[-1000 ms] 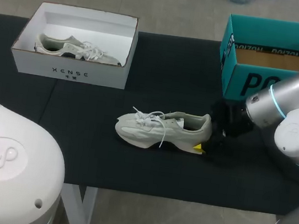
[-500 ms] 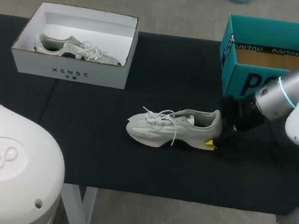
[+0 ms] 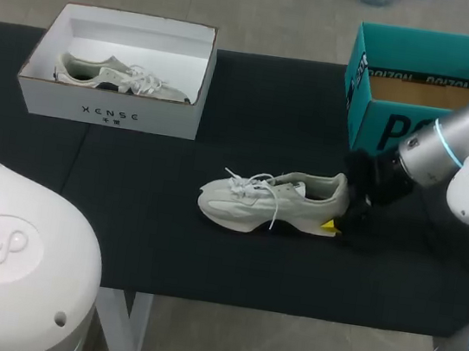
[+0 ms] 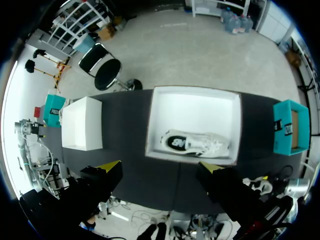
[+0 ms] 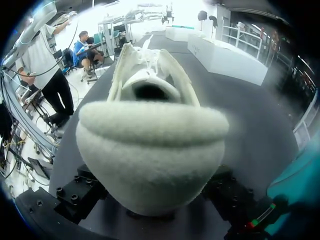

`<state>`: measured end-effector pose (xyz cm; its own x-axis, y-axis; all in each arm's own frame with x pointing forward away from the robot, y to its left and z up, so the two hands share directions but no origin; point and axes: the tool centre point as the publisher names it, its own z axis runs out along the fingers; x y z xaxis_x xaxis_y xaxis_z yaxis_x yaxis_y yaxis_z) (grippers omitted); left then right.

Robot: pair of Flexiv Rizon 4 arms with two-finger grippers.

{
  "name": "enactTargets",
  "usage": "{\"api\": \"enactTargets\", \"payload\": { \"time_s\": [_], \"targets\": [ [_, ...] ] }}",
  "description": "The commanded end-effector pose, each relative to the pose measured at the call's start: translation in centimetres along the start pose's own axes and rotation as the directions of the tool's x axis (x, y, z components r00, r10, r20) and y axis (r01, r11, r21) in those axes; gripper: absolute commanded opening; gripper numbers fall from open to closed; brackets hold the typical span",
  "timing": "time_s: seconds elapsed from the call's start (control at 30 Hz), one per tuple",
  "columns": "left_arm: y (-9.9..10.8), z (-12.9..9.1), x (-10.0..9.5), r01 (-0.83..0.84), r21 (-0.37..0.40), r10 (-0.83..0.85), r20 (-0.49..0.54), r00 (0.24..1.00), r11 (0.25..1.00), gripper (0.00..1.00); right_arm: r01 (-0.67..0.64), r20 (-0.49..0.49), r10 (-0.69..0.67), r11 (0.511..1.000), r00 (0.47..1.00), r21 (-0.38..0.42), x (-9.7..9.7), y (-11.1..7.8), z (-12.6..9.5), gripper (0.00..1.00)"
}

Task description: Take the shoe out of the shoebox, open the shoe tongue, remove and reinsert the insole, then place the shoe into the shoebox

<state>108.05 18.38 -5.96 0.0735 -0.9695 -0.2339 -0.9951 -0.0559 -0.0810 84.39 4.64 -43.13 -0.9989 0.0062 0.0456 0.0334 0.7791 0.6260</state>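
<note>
Head camera overlooks the shoe (image 3: 270, 200); right-wrist camera faces it closely.

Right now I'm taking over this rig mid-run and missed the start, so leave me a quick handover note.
Left gripper: jaws open, empty, high over the white shoebox.
Right gripper: jaws shut on the heel of the sneaker, which stands on the table near the teal shoebox.
The white shoebox holds a second sneaker.
Done: sneaker is out of its box.
Left, as far as I can see: open tongue, pull and refit insole, re-box.
</note>
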Motion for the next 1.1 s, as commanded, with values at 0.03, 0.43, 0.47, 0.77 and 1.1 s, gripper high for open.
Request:
{"api": "enactTargets", "payload": {
  "time_s": [0.03,0.43,0.47,0.77,1.1],
  "targets": [
    [0.2,0.1,0.0,0.0,0.006,0.0,-0.002,1.0,1.0,1.0,0.0,0.0,0.0,1.0,1.0,0.002,-0.1,0.1,0.1,0.0],
    [2.8,-1.6,4.3,0.084,0.065,-0.088,0.05,0.995,0.994,1.0,0.0,0.0,0.0,1.0,1.0,0.002,-0.1,0.1,0.1,0.0],
    [3.3,-1.7,4.9,0.098,0.068,-0.102,0.058,0.993,0.993,1.0,0.0,0.0,0.0,1.0,1.0,0.002,-0.1,0.1,0.1,0.0],
    [8.6,-1.2,8.6,0.184,0.087,-0.187,0.028,0.982,0.979,1.0,0.0,0.0,0.0,1.0,1.0,0.002,-0.1,0.1,0.1,0.0],
    [14.8,0.7,14.0,0.092,0.084,-0.095,0.037,0.995,0.992,1.0,0.0,0.0,0.0,1.0,1.0,0.002,-0.1,0.1,0.1,0.0]
  ]
}}
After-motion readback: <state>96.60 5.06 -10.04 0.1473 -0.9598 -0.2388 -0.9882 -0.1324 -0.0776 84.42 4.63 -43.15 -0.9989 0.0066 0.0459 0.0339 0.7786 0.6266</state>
